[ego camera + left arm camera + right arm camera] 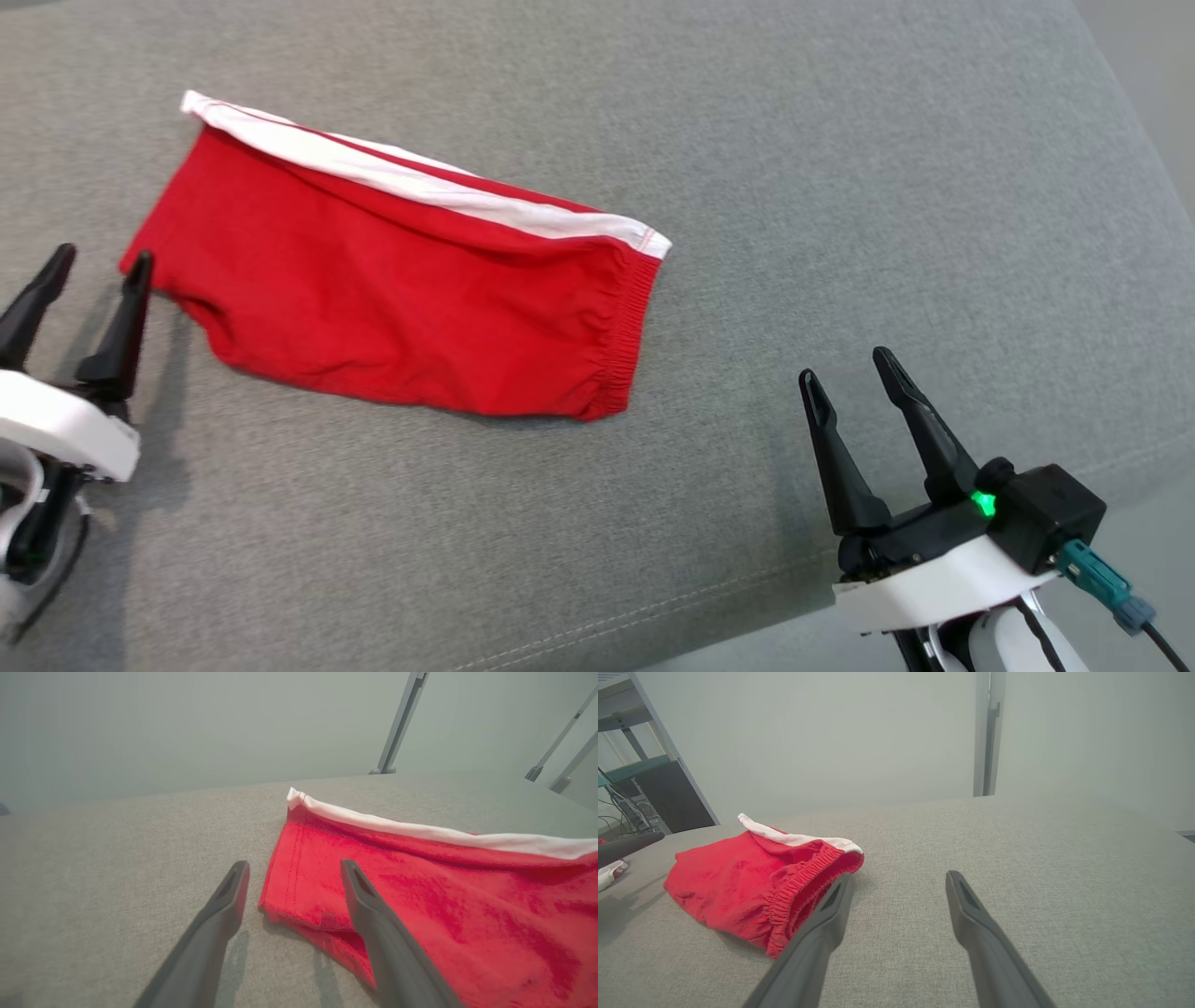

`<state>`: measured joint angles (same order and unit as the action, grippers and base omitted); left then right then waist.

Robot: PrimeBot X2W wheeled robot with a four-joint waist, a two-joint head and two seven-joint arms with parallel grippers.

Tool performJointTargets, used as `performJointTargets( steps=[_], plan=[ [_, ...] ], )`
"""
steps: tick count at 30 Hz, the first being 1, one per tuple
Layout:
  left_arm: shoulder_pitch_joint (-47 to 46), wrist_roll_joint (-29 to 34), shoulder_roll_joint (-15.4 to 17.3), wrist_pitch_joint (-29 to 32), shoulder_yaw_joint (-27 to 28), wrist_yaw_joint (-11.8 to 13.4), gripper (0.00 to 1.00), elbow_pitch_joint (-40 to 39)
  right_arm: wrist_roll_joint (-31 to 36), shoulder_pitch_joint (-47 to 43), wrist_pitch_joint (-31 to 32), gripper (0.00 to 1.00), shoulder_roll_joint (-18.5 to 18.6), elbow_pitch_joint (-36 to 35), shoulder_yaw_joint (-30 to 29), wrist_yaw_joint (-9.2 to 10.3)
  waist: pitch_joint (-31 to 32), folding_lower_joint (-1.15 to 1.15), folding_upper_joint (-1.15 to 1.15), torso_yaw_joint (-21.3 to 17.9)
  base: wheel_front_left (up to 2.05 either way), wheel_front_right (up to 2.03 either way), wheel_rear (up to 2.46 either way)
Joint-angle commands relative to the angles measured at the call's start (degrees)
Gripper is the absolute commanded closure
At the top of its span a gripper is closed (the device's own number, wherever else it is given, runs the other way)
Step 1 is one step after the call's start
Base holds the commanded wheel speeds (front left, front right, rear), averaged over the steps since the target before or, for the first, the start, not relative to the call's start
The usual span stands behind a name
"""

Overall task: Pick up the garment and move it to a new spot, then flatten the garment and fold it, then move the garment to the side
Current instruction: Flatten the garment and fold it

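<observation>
One red garment [392,289], shorts with a white side stripe, is lying slightly rumpled left of centre on the grey upholstered cushion [840,187], its waistband pointing right. It is looking light, soft and limp, likely to sag when lifted; the left leg hem and the elastic waistband are offering the firmest holds. Two grippers are showing: the left gripper [103,259] is hovering released just beside the hem, and the right gripper [845,367] is standing spread and empty, near and right of the waistband

We'd call this a lab: bare pale walls [831,732], metal rack [644,742] with loose cables [623,807] far left, grey cushion [840,187].
</observation>
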<state>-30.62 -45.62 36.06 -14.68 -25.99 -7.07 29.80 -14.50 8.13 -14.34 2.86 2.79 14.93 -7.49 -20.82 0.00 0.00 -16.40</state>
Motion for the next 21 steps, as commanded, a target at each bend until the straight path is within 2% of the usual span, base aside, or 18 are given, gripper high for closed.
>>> performJointTargets(
  steps=[1, 4, 9, 12, 15, 20, 21],
  plan=[
    [-1.7, -1.2, 3.8, 0.0, 1.8, -0.4, 0.0, -0.5, -0.7, -0.8, -0.7, 0.0, 0.0, -2.4, 1.2, 0.0, -2.1, 0.0, 0.0, -2.2, 0.0, 0.0, 0.0],
    [-2.9, -4.8, 6.7, 0.7, 0.7, -0.4, 0.0, -0.1, -1.0, -2.3, -0.7, 0.0, 0.0, -5.1, 1.4, 0.0, -3.8, 0.0, 0.0, -4.2, 0.0, 0.0, 0.0],
    [-3.6, -12.4, 9.4, 2.6, -0.3, -0.4, 0.0, -0.5, 0.4, -3.9, -0.7, 0.0, 0.0, -7.7, 1.6, 0.0, -5.6, 0.0, 0.0, -6.2, 0.0, 0.0, 0.0],
    [-3.6, -14.5, 11.1, 4.5, -2.4, -0.4, 0.0, -0.7, 0.6, -4.6, -0.7, 0.0, 0.0, -8.6, 1.6, 0.0, -6.1, 0.0, 0.0, -6.6, 0.0, 0.0, 0.0],
    [-4.1, -15.5, 12.2, 5.0, -3.5, -0.4, 0.0, 0.4, 0.8, -4.9, -0.7, 0.0, 0.0, -9.3, 1.7, 0.0, -6.3, 0.0, 0.0, -6.7, 0.0, 0.0, 0.0],
    [-4.7, -17.3, 12.2, 6.3, -5.5, -0.4, 0.0, 0.8, 0.7, -4.7, -0.7, 0.0, 0.0, -9.3, 1.9, 0.0, -6.4, 0.0, 0.0, -6.4, 0.0, 0.0, 0.0],
    [-4.7, -17.6, 12.2, 6.7, -6.2, -0.4, 0.26, 0.6, 0.7, -4.6, -0.7, 0.0, 0.0, -9.2, 2.0, 0.0, -6.5, 0.0, 0.0, -6.3, 0.0, 0.0, 0.0]
  ],
)
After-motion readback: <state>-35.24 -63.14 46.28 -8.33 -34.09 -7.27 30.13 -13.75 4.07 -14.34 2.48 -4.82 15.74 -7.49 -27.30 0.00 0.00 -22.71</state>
